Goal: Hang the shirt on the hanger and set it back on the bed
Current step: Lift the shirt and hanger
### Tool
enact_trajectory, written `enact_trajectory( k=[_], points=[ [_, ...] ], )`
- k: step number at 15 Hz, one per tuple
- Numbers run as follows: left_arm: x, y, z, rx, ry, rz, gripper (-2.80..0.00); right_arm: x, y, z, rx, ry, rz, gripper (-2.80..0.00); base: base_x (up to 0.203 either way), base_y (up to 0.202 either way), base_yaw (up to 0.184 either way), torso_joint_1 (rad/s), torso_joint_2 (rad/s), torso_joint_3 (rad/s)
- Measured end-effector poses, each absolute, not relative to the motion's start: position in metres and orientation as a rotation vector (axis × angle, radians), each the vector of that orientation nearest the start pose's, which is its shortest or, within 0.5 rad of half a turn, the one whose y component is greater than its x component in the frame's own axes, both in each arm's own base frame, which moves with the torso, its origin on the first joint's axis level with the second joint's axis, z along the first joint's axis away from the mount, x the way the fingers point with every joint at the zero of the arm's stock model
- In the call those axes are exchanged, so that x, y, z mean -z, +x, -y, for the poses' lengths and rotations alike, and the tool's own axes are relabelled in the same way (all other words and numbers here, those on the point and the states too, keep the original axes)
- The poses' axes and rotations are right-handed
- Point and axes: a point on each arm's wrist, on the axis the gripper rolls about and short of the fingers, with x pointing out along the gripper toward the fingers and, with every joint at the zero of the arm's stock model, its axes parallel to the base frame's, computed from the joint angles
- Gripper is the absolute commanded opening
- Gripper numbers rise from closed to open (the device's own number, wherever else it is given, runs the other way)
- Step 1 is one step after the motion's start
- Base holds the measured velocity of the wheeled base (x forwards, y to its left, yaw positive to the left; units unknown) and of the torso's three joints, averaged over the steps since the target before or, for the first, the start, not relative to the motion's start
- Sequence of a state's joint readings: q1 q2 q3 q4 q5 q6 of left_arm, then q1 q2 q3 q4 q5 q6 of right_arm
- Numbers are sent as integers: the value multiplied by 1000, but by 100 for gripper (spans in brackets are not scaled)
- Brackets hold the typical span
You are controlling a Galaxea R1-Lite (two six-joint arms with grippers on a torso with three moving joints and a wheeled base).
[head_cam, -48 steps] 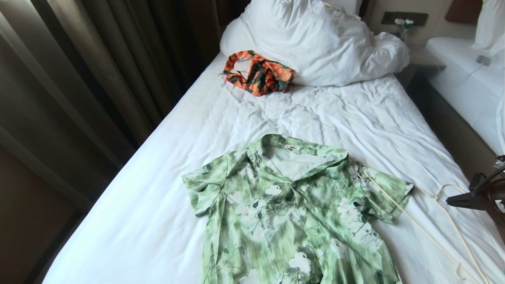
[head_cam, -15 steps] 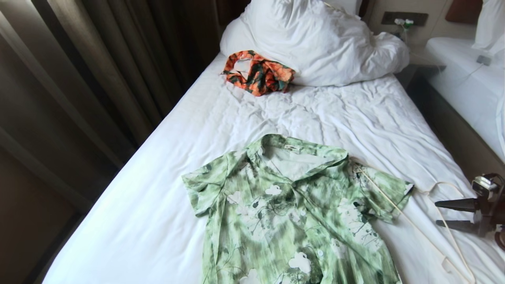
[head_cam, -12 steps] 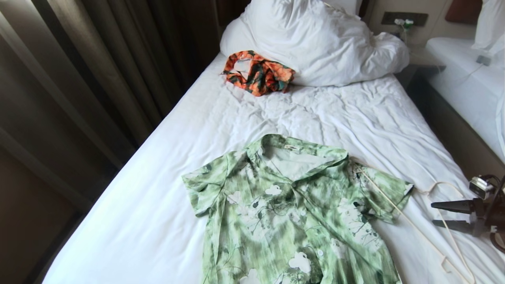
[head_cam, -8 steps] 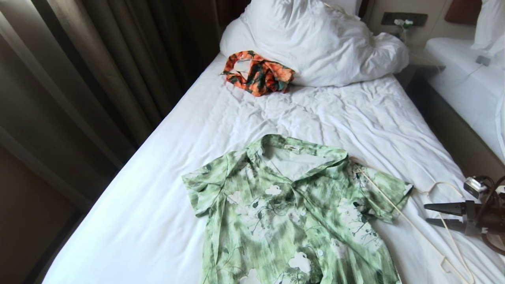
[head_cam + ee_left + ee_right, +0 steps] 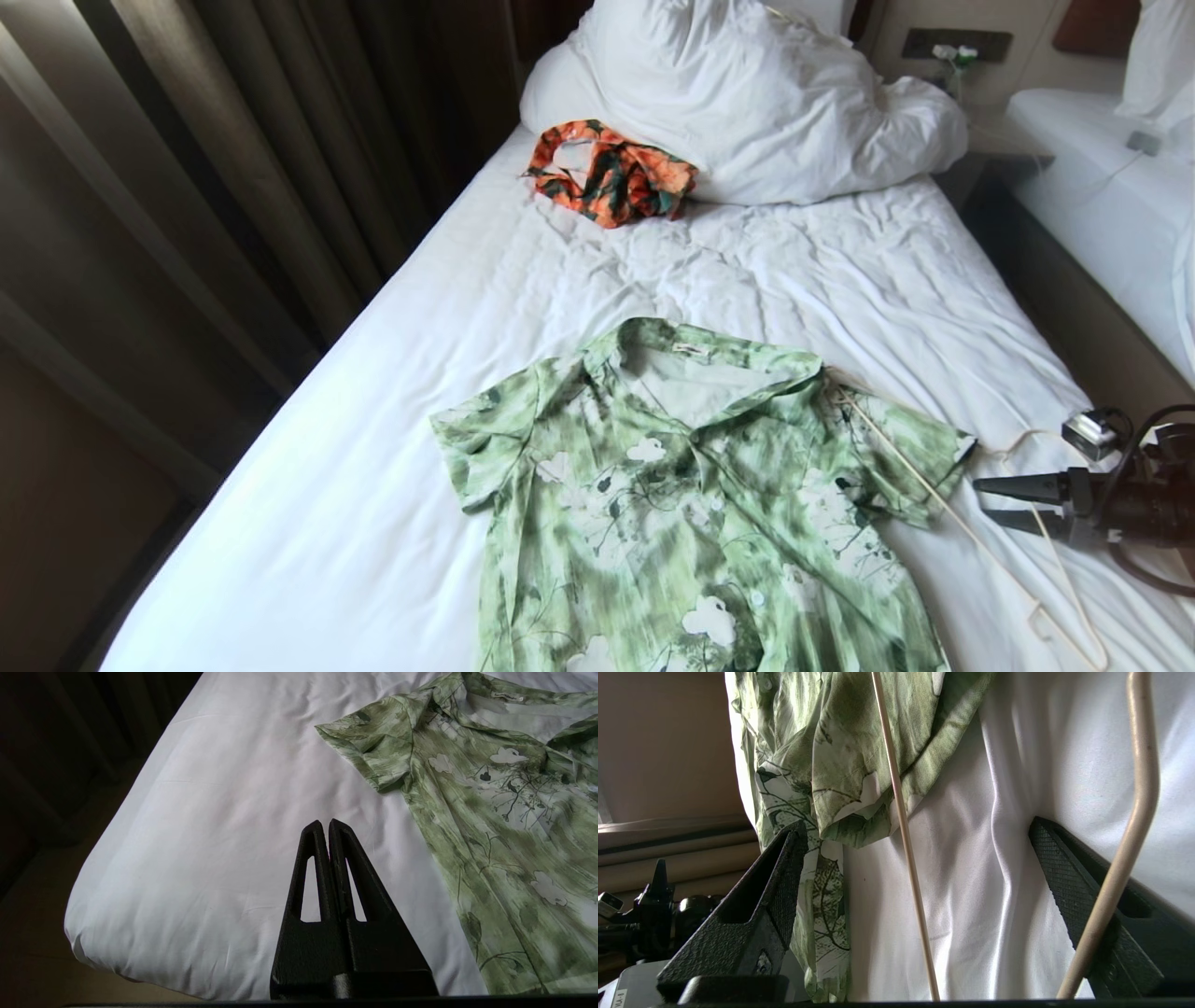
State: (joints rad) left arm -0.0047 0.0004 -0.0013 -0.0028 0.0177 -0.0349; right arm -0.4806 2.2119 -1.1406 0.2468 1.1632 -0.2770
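Shirt (image 5: 691,504) hem beyond frame edge

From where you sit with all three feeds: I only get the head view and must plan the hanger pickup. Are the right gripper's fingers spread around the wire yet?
Observer: The right gripper is open, and the right wrist view shows one straight wire of the hanger running between its fingers, untouched.
Operator: And the left arm? It is not in my view.
Observer: The left gripper is shut, empty, hovering over bare sheet of the bed beside the sleeve of the shirt.
Operator: Is cloth in the right gripper's way?
Observer: The shirt's sleeve hem lies under that wire just ahead of the fingers.
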Motion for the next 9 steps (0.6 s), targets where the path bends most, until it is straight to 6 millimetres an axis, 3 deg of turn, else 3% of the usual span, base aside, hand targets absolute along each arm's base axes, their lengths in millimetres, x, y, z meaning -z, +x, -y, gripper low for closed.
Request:
enact_trajectory(
  k=[1, 2, 9],
  points=[
    [-76, -23, -1, -13, -35, 4, -280, -37, 322, 143, -688, 731, -808, 0, 0, 0, 0, 0, 0, 0],
    [-76, -23, -1, -13, -35, 4, -280, -38, 322, 143, -690, 728, -806, -280, 0, 0, 0, 0, 0, 0],
    [-76, -23, -1, -13, -35, 4, -280, -40, 322, 143, -692, 715, -798, -280, 0, 0, 0, 0, 0, 0]
  ],
)
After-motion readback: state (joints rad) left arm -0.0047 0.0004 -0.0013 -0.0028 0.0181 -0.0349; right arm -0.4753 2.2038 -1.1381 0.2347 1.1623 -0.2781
